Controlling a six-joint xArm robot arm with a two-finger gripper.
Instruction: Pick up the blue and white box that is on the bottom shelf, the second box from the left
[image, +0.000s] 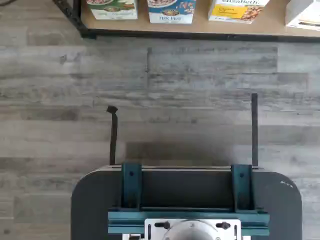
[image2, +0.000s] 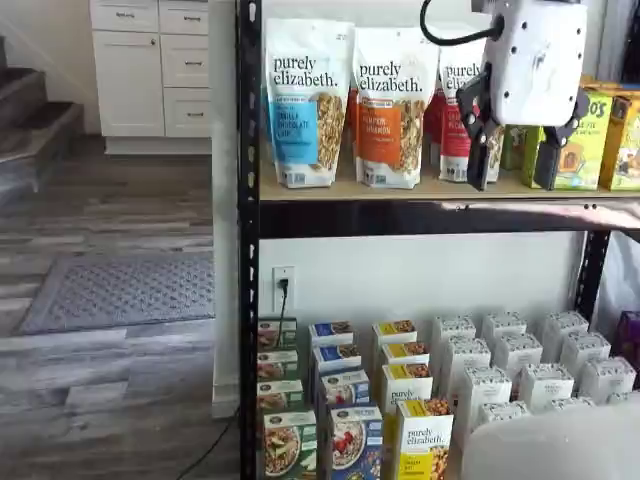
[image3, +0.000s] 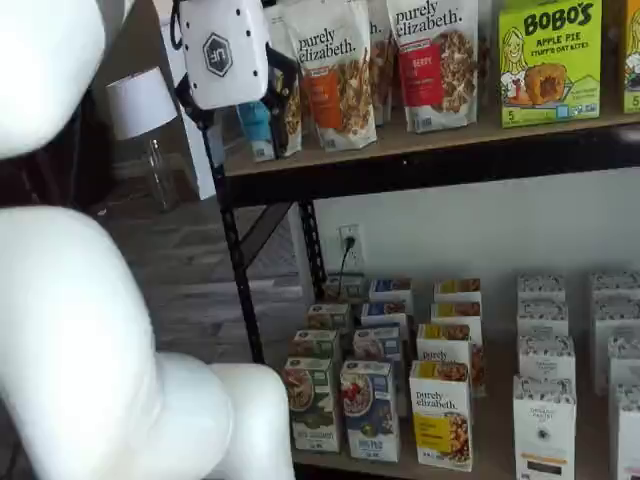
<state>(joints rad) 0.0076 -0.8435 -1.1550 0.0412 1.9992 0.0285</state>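
Note:
The blue and white box (image2: 355, 440) stands upright in the front row of the bottom shelf (image3: 492, 432), between a green-fronted box (image2: 289, 442) and a yellow box (image2: 424, 440). It also shows in a shelf view (image3: 370, 410) and in the wrist view (image: 171, 12). Several boxes of the same kind stand in a row behind it. My gripper (image2: 513, 165) hangs high up in front of the upper shelf, far above the box. Its two black fingers (image2: 479, 150) stand apart with a plain gap and hold nothing. Its white body also shows in a shelf view (image3: 220, 50).
Granola bags (image2: 308, 100) and green cereal boxes (image3: 548, 60) fill the upper shelf. White boxes (image2: 520, 380) stand in rows at the right of the bottom shelf. A black rack post (image2: 248, 240) stands at the left. The wrist view shows the dark mount (image: 186, 200) over grey plank floor.

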